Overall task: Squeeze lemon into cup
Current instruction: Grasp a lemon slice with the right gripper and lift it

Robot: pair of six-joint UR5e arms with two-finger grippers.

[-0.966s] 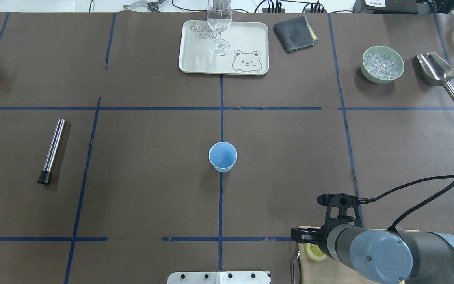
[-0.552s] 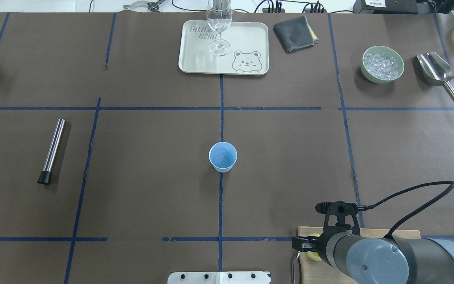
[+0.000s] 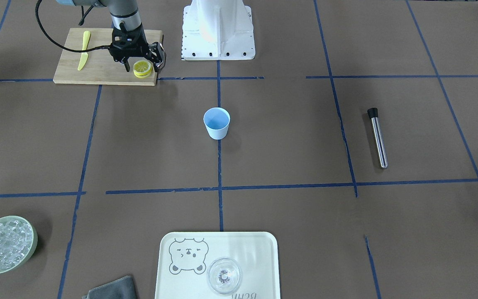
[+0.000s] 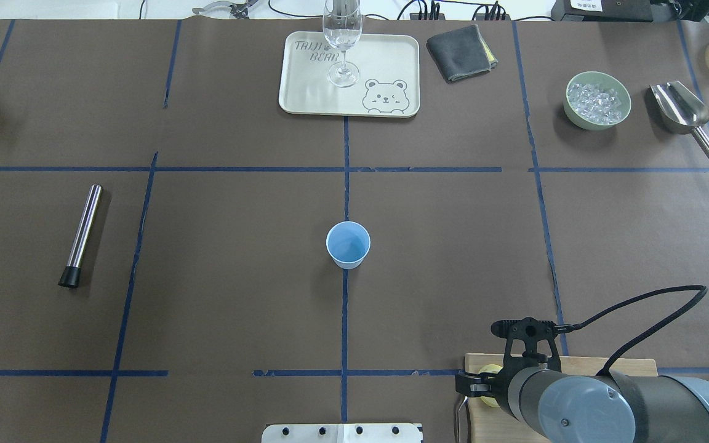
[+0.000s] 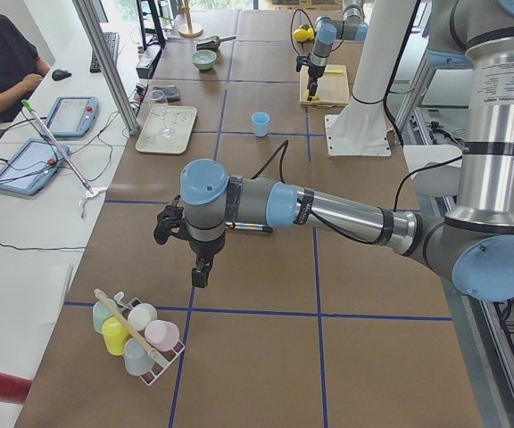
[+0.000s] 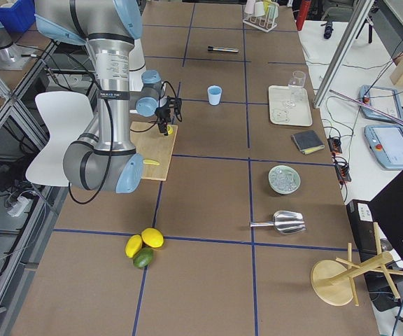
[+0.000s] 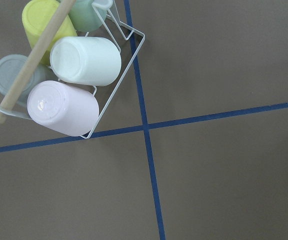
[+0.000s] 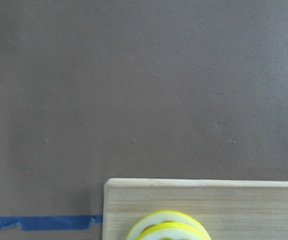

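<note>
Yellow lemon [image 3: 142,69] — between parted fingers of the right hand [image 3: 142,63].

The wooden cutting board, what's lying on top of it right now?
A yellow plastic knife and a stack of lemon slices lie on the cutting board. The right pincer, open, straddles the stack and hides part of it, so the slice count is unclear.

Matt paper covers the table [image 3: 288,137]; the board [image 3: 98,72] is bare wood, the cup [image 3: 217,123] smooth plastic, the rod [image 3: 378,141] shiny metal.
</note>
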